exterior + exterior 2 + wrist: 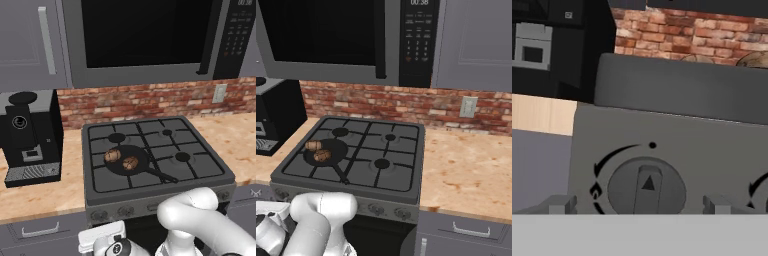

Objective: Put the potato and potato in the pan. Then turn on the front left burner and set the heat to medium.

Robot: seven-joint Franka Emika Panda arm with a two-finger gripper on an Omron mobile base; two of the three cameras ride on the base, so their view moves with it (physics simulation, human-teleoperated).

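Now the end effector [637,204] hangs low at the stove's front panel, its 2 fingertips [559,204] spread wide apart with nothing between them, one on each side of a round grey burner knob [646,189]. That knob's ridge stands upright, with a small triangle on it and a dot above on the panel. Part of a second knob [762,192] shows at the right edge. Up on the stove [210,170], the black pan [145,159] sits over the near left burner, its long handle pointing near and right. Both potatoes lie inside it, one potato [112,155] to the left and the other potato [131,163] just beside it. A black coffee machine [30,137] stands on the counter [45,197] left of the stove.
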